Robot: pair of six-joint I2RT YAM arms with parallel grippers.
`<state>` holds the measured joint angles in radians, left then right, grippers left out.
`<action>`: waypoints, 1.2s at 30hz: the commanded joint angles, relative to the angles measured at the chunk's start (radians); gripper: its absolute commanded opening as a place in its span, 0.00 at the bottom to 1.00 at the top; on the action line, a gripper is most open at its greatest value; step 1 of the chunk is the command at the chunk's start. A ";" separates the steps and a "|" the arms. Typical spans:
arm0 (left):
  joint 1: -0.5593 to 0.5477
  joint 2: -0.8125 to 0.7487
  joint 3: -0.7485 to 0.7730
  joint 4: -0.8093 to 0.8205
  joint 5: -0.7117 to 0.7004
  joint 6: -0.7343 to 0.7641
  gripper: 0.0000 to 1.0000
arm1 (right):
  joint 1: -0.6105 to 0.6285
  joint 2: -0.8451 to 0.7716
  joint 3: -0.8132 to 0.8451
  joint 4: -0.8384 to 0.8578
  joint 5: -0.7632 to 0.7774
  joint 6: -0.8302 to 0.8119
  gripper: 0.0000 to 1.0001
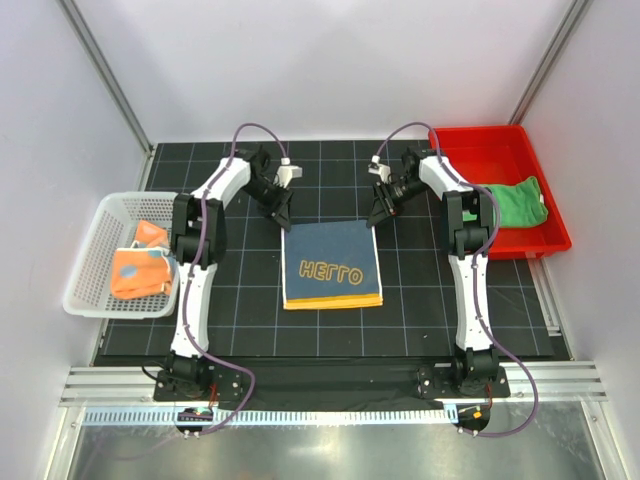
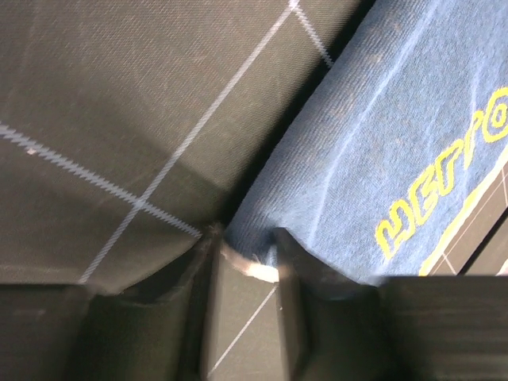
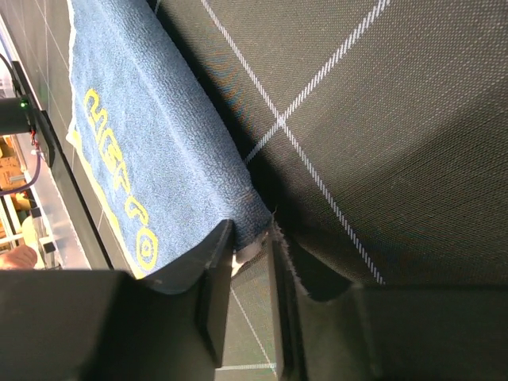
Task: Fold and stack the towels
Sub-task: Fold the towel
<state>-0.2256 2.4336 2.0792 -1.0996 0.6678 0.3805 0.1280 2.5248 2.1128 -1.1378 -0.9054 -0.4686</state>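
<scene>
— Where is the towel you're working on?

— The blue towel [image 1: 332, 265] lies flat on the black gridded mat [image 1: 250, 320], midway between my two arms. A yellow-orange strip runs along its near edge.

— Any writing on it?

— Yellow outline letters across the near half. They read as HELLO, though the two middle letters look like upside-down Ls.

— And your hands?

— Both are at its far edge. My left gripper [image 2: 245, 238] is partly open around the far-left corner, with the pale hem between the fingertips. My right gripper [image 3: 250, 230] is still closing on the far-right corner.

— The other towels?

— The orange one with a pale patch sits bunched in the white basket [image 1: 85, 300] to my left. Farther back on my right, the green towel [image 1: 515, 205] lies in the red bin [image 1: 480, 140]. I can read no label on either container.
</scene>
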 commanded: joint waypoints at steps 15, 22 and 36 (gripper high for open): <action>0.020 0.028 0.087 -0.030 0.036 -0.008 0.00 | -0.004 -0.029 0.018 0.028 0.037 0.014 0.01; 0.023 -0.114 0.009 0.093 -0.007 -0.063 0.00 | -0.016 -0.234 -0.184 0.280 0.131 0.108 0.01; 0.019 -0.349 -0.247 0.250 -0.014 -0.130 0.00 | 0.016 -0.596 -0.646 0.657 0.206 0.214 0.01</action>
<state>-0.2092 2.1609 1.8843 -0.8967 0.6628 0.2703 0.1295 1.9884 1.5394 -0.5926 -0.7521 -0.2939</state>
